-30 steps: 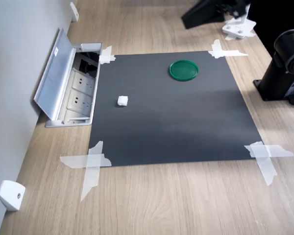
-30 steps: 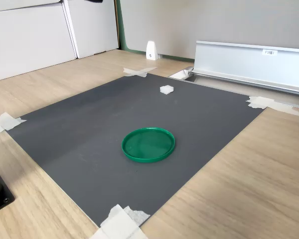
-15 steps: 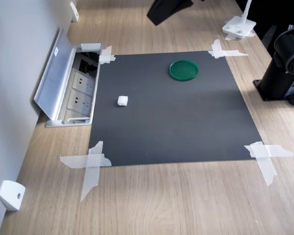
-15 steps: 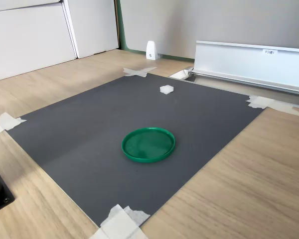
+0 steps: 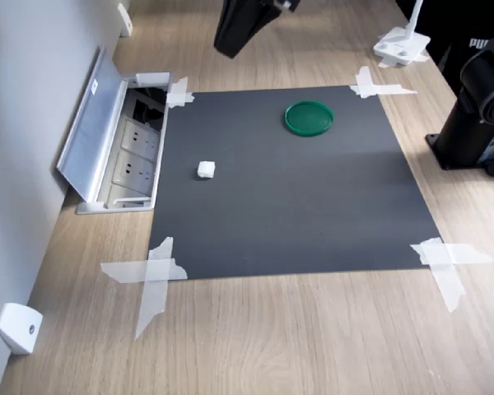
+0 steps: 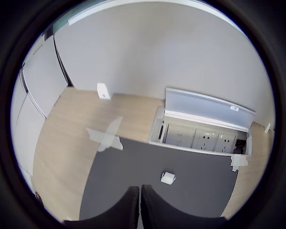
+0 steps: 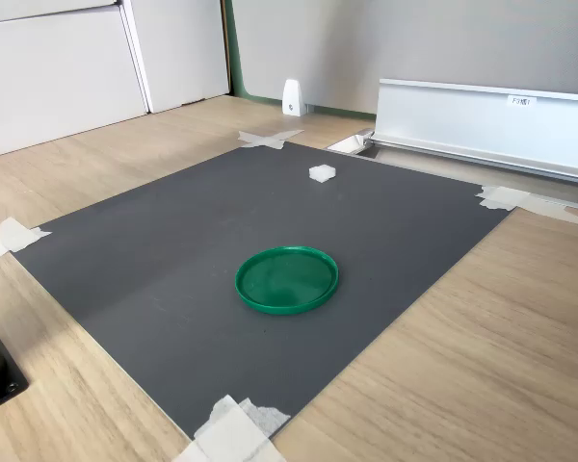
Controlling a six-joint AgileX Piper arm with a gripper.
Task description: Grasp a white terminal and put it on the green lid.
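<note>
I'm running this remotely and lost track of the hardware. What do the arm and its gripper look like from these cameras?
The gripper is matte black: in the wrist view its jaws are two smooth, curved black pieces meeting along a thin seam. In the first exterior view it is a dark, angular black wedge at the top edge. No cables, labels or markings are visible on it. The black cylindrical arm base stands beside the mat.

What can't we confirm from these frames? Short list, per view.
- Gripper: first exterior view's top edge cuts it off; not in the second exterior view.
- White terminal: too small in every view for fine detail.
- Socket box: the second exterior view shows only its raised lid.
</note>
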